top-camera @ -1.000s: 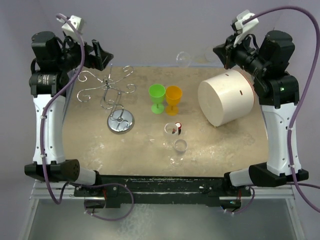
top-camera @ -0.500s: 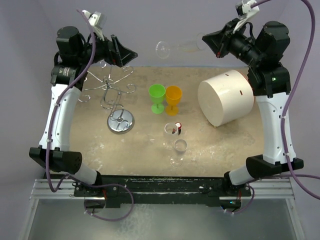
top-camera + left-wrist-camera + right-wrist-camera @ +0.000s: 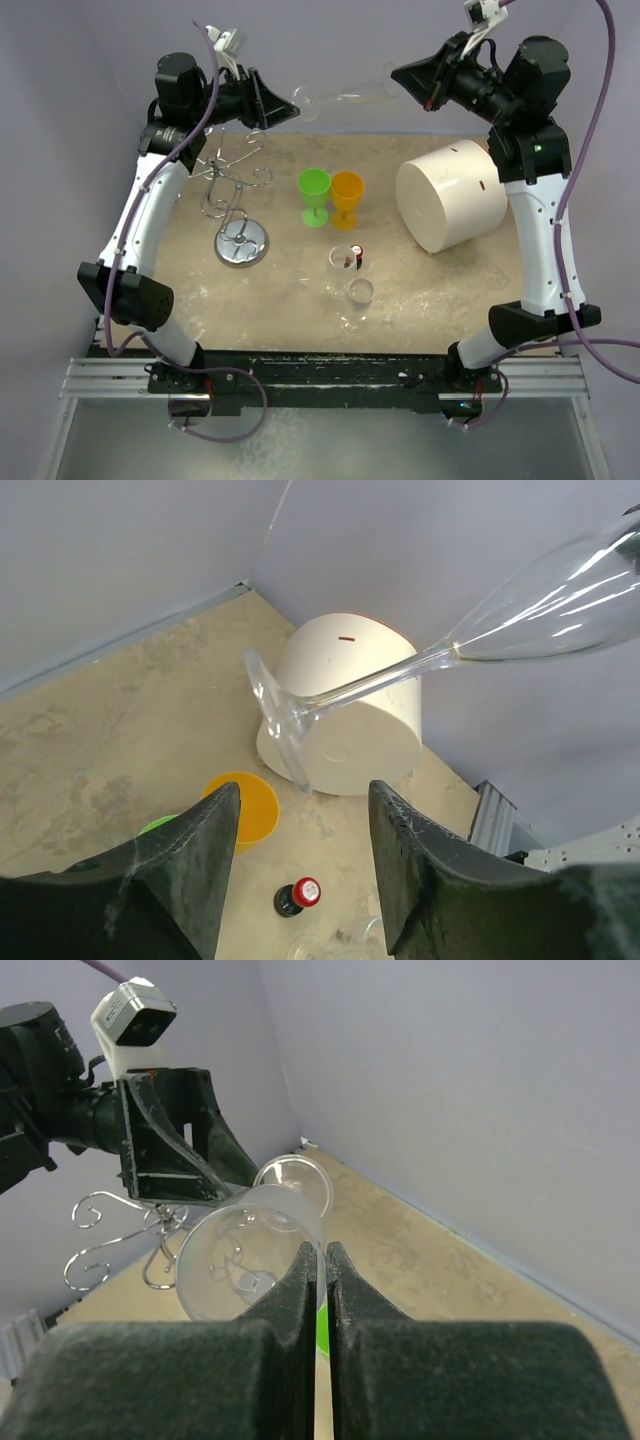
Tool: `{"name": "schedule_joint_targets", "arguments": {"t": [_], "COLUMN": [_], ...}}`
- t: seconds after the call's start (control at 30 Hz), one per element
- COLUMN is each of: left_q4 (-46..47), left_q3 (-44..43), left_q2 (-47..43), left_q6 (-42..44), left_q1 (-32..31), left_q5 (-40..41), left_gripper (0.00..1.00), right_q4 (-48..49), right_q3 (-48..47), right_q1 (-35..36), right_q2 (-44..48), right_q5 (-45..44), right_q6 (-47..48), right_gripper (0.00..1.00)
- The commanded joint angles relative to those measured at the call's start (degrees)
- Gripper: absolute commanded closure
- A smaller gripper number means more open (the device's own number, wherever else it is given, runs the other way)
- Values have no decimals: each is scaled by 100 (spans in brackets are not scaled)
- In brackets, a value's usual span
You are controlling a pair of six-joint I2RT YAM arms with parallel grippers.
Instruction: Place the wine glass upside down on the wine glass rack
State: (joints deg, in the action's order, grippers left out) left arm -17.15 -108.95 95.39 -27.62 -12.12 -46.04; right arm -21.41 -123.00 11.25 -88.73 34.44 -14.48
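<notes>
A clear wine glass [image 3: 345,97] hangs on its side in the air above the table's back edge. My right gripper [image 3: 397,77] is shut on its rim; in the right wrist view the pads pinch the bowl's wall [image 3: 250,1250]. My left gripper [image 3: 287,109] is open, just left of the glass's foot [image 3: 275,720], which sits above and between the left fingertips [image 3: 215,810] without touching them. The wine glass rack [image 3: 241,244], a silver disc base with a post and curled wire arms, stands at the table's left, below the left gripper, and shows in the right wrist view [image 3: 120,1245].
A big white cylinder [image 3: 450,195] lies at the right. A green cup [image 3: 314,185] and an orange cup [image 3: 347,188] stand mid-table. Nearer the front are two clear glasses [image 3: 359,295] and a small red-capped bottle [image 3: 300,892].
The right gripper has risen, the left has sunk, and both arms have swung inward. The right gripper has carried the glass to the left, and the left gripper has moved right, up to the glass's foot.
</notes>
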Motion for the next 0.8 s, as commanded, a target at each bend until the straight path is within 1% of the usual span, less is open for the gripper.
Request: {"name": "schedule_joint_targets", "arguments": {"t": [0.0, 0.1, 0.23, 0.37, 0.53, 0.67, 0.7, 0.77], "left_q4": [533, 660, 820, 897, 897, 752, 669, 518], "left_q3": [20, 160, 313, 436, 444, 364, 324, 240], "left_q2": [-50, -96, -157, -228, -269, -307, -317, -348], "left_q6": [-288, -466, -688, -728, -710, -620, -556, -429], "left_q1": [-155, -172, -176, -177, -177, -168, -167, -139], "left_q5": [-208, -244, -306, -302, -267, -118, -69, 28], "left_gripper": [44, 50, 68, 84, 100, 100, 100, 100], "right_q4": [569, 579, 527, 533, 614, 596, 558, 446], "right_q3": [24, 32, -3, 49, 204, 324, 336, 338], "right_q1": [18, 18, 19, 19, 23, 18, 18, 18], "right_q2": [242, 242, 199, 206, 236, 305, 322, 357], "right_q5": [370, 452, 606, 650, 736, 811, 810, 807], "right_q6": [-179, -190, -184, -154, -154, -4, 46, 197], "right_gripper": [100, 100, 100, 100, 100, 100, 98, 85]}}
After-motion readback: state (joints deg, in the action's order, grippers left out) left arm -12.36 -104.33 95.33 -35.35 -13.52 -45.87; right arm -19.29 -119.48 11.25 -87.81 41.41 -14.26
